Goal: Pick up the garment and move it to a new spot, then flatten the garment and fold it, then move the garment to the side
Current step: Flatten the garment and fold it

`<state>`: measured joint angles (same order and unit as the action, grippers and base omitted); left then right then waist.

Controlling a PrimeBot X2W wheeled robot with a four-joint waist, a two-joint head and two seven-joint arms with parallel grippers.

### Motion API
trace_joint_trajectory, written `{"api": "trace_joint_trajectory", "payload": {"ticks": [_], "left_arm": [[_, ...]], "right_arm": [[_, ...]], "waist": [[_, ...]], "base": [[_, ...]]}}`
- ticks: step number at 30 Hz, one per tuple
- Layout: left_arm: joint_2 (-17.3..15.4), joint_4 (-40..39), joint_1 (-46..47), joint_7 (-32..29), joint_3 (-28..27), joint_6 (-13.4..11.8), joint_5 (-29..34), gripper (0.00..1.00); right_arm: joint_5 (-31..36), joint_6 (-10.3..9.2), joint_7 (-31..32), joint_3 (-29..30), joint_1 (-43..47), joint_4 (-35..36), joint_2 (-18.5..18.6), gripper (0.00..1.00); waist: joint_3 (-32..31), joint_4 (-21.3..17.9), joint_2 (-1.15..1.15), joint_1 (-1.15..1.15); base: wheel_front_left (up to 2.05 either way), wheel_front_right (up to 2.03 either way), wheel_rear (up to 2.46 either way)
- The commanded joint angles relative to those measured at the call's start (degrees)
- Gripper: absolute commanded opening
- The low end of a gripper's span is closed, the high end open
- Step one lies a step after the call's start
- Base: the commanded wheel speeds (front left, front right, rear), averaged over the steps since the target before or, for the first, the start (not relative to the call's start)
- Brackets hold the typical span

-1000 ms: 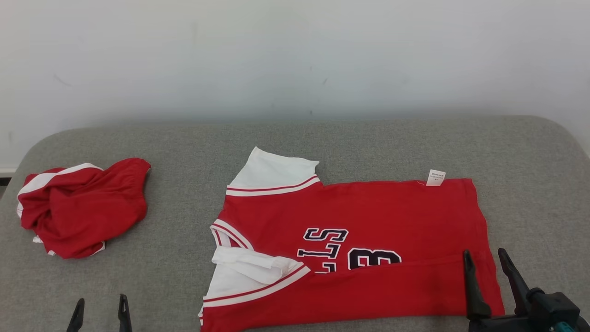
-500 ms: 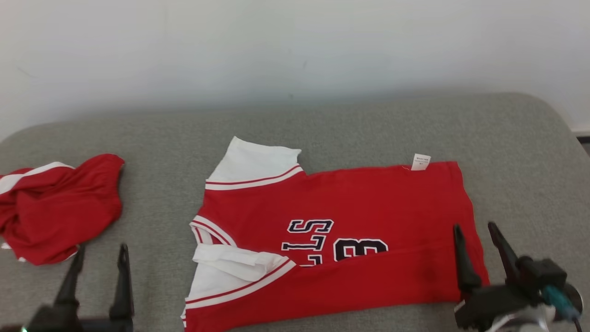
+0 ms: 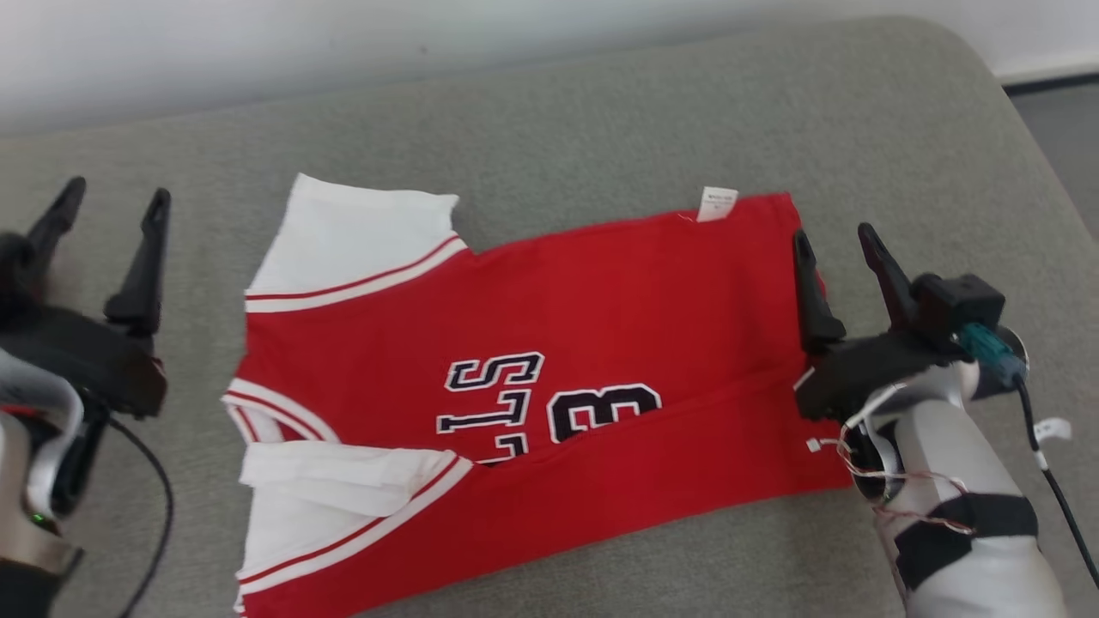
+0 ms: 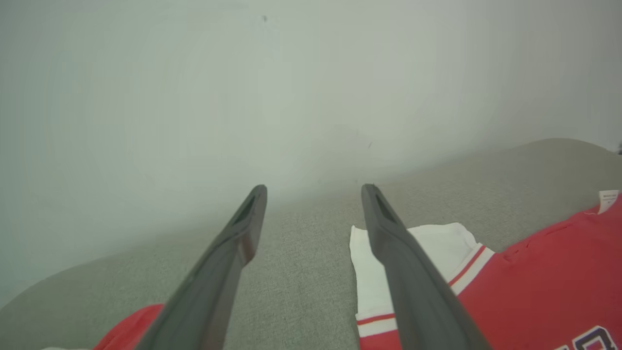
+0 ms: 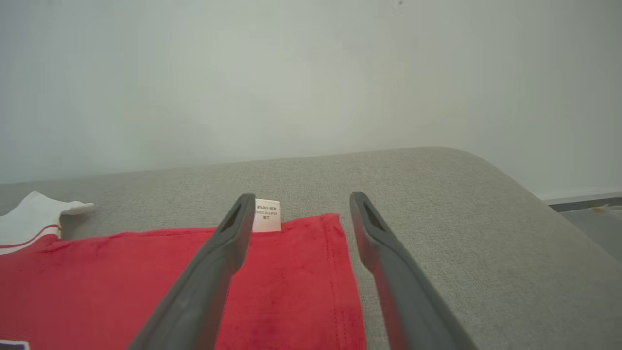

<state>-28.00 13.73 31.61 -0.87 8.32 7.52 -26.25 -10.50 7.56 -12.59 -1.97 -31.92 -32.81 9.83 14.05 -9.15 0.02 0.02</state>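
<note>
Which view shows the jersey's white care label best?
Right wrist view: the care label sits close, print lines visible. Head view shows it tiny on the far edge of the red jersey; left wrist view has it at the frame edge.

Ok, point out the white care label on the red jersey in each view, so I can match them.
Head view: the care label sits upper right of centre, on the red jersey's far edge.
Left wrist view: the label is at the right border, just below mid-height.
Right wrist view: the label is just left of centre.
Shared landmark: the white sleeve along that edge.
</note>
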Motion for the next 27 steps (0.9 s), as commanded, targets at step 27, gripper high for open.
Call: {"api": "trace_joint_trajectory", "payload": {"ticks": [27], "left_arm": [[-10.36,24.27,27.75,-12.34,24.7,-0.11,-16.66,1.0]], "right_arm": [[-5.04,-0.16,-1.59,-11.27,-24.26,-23.02,-3.53,1.0]], "waist": [[14.55,-11.55,-0.02,-0.02]], "base": [[0.0,0.0,0.0]]}}
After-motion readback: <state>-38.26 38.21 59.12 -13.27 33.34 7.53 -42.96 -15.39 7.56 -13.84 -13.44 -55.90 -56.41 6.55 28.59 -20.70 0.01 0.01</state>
